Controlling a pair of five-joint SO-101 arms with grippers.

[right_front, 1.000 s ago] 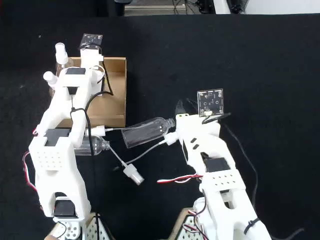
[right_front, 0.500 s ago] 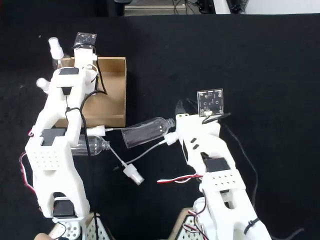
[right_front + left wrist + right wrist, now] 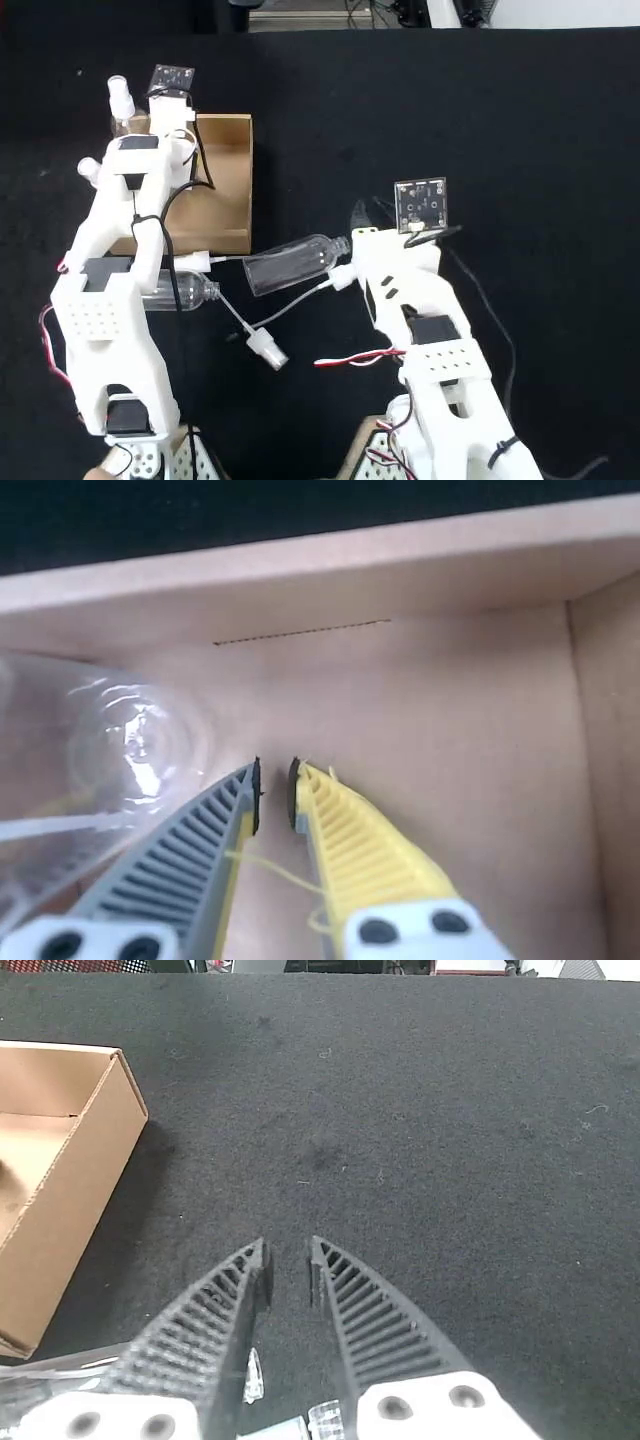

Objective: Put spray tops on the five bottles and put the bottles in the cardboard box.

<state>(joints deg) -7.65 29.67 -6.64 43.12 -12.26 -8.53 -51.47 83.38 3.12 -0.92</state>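
Lifting the left gripper (image 3: pixel 274 785), jaws narrowly apart and empty, straight out of the box (image 3: pixel 400 575) should avoid knocking the bottle (image 3: pixel 120 740) beside it; right gripper (image 3: pixel 288 1260) likewise narrow, empty.

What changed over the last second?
The left claw swung sideways over the cardboard box, away from the right claw; the two spray-topped bottles beside it shifted slightly. Nothing was grasped or released. The right claw, lying bottles and loose spray top stayed put.
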